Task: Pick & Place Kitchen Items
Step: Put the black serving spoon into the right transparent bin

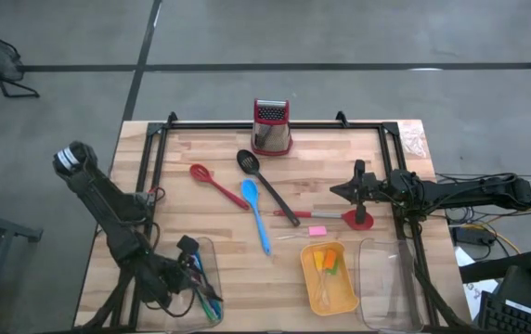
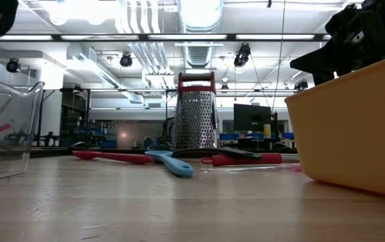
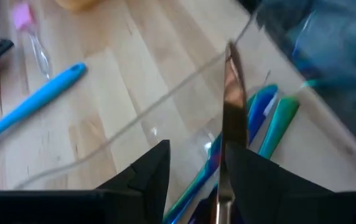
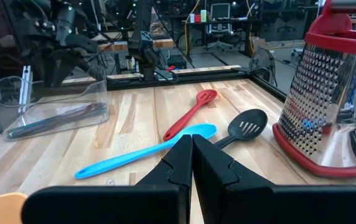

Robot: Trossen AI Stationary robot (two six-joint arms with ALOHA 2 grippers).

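Note:
My left gripper point(image 1: 191, 269) is open inside the clear tray point(image 1: 212, 252) at the near left, above blue and green sticks point(image 3: 271, 118) that lie on the tray's floor. A thin copper-coloured stick point(image 3: 231, 93) stands between its fingers, close to one of them. My right gripper point(image 1: 354, 190) is shut and empty, raised above the red spatula point(image 1: 335, 216). A red slotted spoon point(image 1: 212, 183), a blue spoon point(image 1: 254, 211) and a black slotted spoon point(image 1: 265, 184) lie flat mid-table. A pink piece point(image 1: 317, 231) lies near the spatula. My left gripper has the copper-coloured stick point(image 3: 226, 143) running along the inner side of one finger point(image 3: 252, 180); I cannot tell whether it touches it. The fingers point down into the clear tray.
The metal box grater point(image 1: 271, 127) stands at the far middle. An orange tray point(image 1: 351, 288) with small orange and green pieces point(image 1: 326, 262) sits at the near right, with a second clear tray point(image 1: 386, 283) beside it. A black frame borders the table.

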